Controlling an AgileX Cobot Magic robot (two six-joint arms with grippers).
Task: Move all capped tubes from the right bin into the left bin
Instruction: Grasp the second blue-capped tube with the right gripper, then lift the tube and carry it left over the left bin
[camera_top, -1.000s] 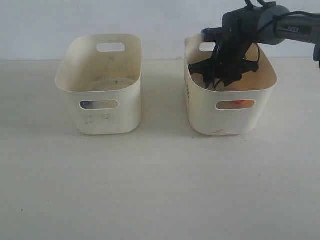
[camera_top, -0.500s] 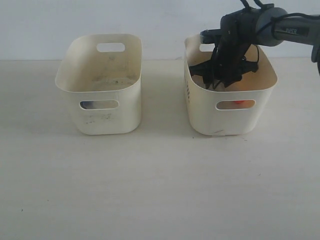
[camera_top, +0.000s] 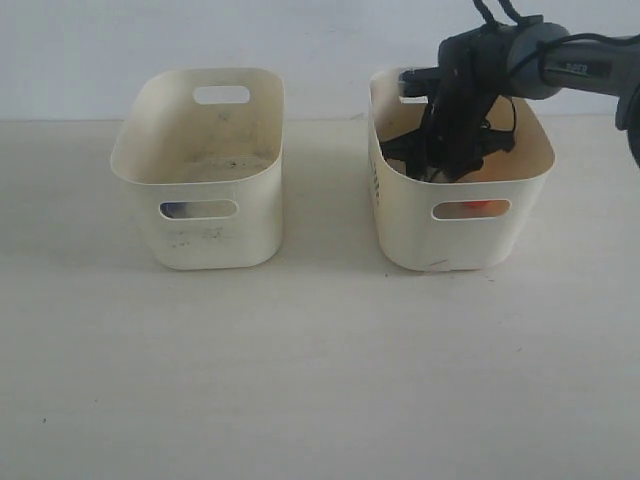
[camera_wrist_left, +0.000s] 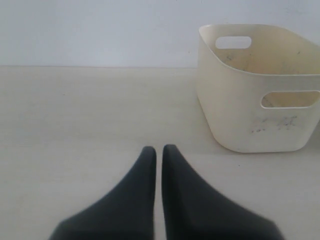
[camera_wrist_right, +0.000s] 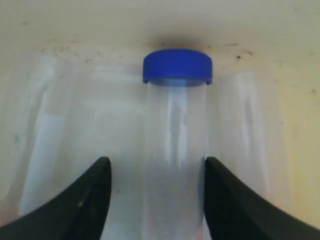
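A: Capped tube (camera_wrist_right: 176, 130), clear plastic, smooth and round, blue cap (camera_wrist_right: 177, 67), between the black fingers (camera_wrist_right: 75, 205) of the right gripper (camera_wrist_right: 156, 161), inside the right bin (camera_top: 400, 235). Anything new?

B: Gripper lowered a little since a second ago, away from the rim. Means one tube being reached for; orange cap (camera_top: 480, 207) visible through the oval handle cut-out (camera_top: 470, 209), so more to go.

A: And elsewhere?

B: Left bin (camera_top: 215, 240), paler, smudged grey, glossy. Left gripper (camera_wrist_left: 159, 149) pressed together, holding nothing, above the table (camera_wrist_left: 75, 115).
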